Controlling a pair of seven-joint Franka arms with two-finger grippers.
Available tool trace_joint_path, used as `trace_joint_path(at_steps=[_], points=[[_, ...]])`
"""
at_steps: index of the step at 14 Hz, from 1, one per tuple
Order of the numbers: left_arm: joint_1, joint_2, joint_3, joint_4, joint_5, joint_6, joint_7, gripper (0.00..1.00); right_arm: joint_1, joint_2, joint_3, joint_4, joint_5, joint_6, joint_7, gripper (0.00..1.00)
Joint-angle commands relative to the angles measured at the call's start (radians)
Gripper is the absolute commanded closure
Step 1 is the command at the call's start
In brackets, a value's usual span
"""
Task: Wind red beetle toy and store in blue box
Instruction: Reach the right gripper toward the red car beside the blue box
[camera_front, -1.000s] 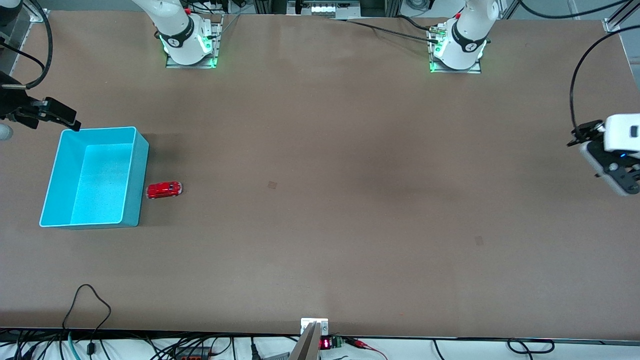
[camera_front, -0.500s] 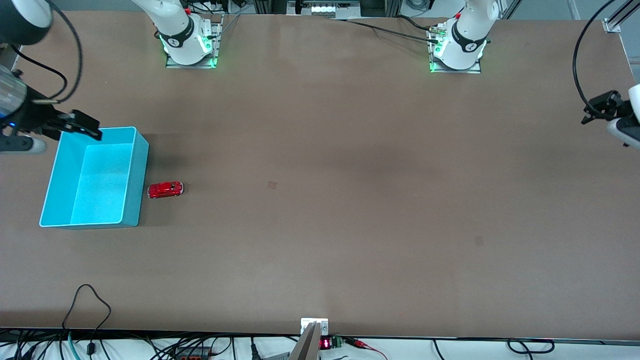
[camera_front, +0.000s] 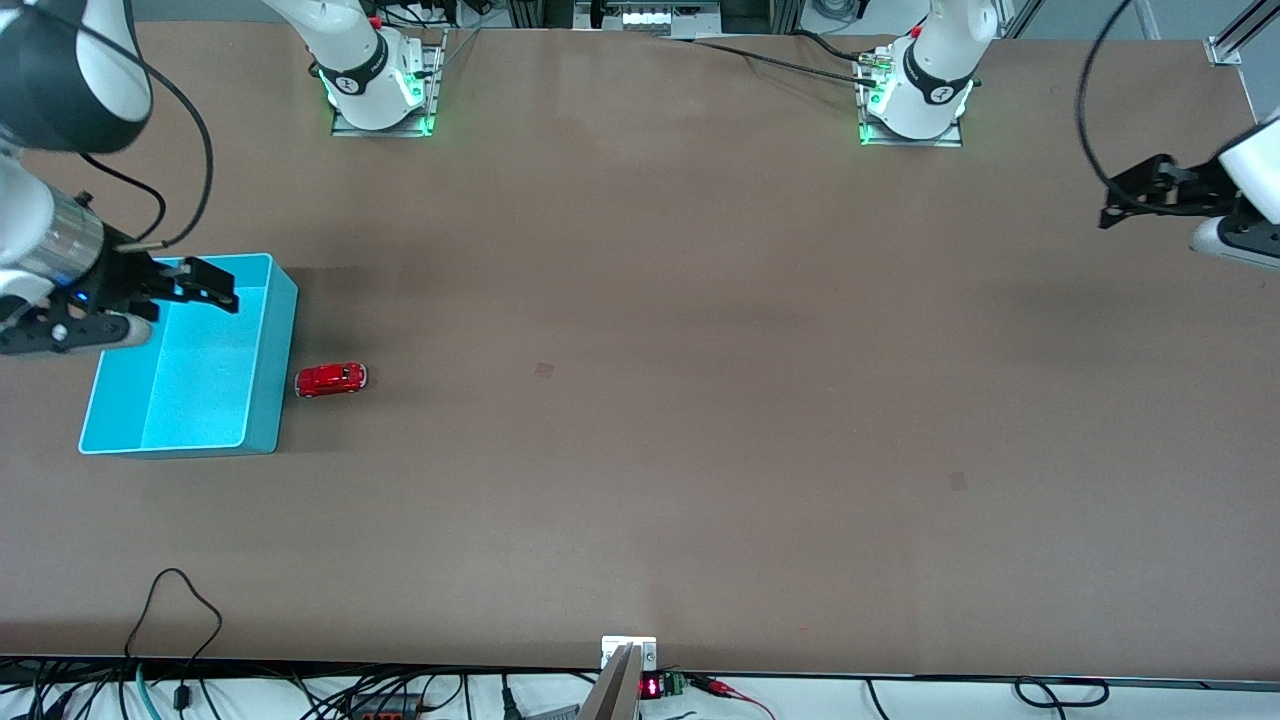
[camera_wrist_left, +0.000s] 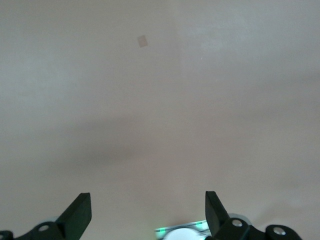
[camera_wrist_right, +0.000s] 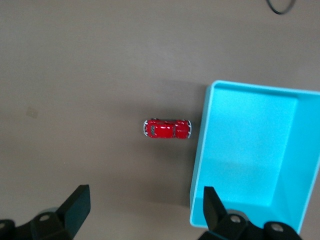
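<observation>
The red beetle toy (camera_front: 331, 380) rests on its wheels on the brown table (camera_front: 700, 400), just beside the blue box (camera_front: 275, 350) on the side of the box that faces the left arm's end of the table. A narrow gap separates toy and box; they do not touch. The toy's long axis runs along the length of the table. The blue box stands upright near the table edge at the right arm's end, with its opening upward and nothing visible inside it.

Right end effector (camera_front: 200, 285): in the air over the corner region of the blue box that lies farthest from the front camera. Its fingers are spread wide and released; nothing is between them. In the right wrist view, the red beetle toy (camera_wrist_right: 166, 128) and the blue box (camera_wrist_right: 250, 150) both lie below the two parted fingers (camera_wrist_right: 75, 205).

Left end effector (camera_front: 1135, 195): in the air over the table near the edge at the left arm's end, well apart from toy and box. Its fingers (camera_wrist_left: 80, 212) are spread wide and released, grasping nothing; only bare table surface lies beneath them.
</observation>
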Motion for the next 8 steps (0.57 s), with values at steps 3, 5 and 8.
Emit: trace_joint_path(at_steps=[3, 5, 8], points=[[-0.126, -0.062, 0.093, -0.123, -0.017, 0.110, -0.102, 0.00, -0.005, 0.047, -0.003, -0.108, 0.034, 0.142, -0.349, 0.00], [-0.123, -0.112, 0.095, -0.221, -0.023, 0.221, -0.101, 0.00, -0.002, 0.051, 0.000, -0.179, 0.029, 0.214, -0.470, 0.00], [-0.114, -0.126, 0.090, -0.252, -0.026, 0.244, -0.104, 0.00, -0.012, 0.093, 0.000, -0.280, 0.031, 0.340, -0.743, 0.00]])
